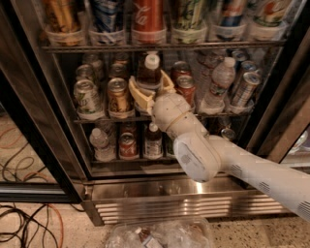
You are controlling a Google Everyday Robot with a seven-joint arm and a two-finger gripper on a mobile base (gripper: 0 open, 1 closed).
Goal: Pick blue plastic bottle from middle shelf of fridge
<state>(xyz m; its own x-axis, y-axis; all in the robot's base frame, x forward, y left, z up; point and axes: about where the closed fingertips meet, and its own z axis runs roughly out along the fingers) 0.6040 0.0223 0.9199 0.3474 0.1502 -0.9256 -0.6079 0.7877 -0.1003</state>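
On the middle shelf (112,118) of the fridge (184,194), the blue plastic bottle (148,72) stands upright near the centre, with cans (117,95) on either side. The hand (151,91) clasps its lower half, cream fingers (137,97) closed against both sides.

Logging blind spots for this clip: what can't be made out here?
- Camera view: lower body of the white-capped blue plastic bottle, hidden by the cream two-finger gripper around it at the dark wire middle shelf.
- Tall red can on the top rack: top cut off by the upper edge.
- White robot arm: cut off by the right edge.
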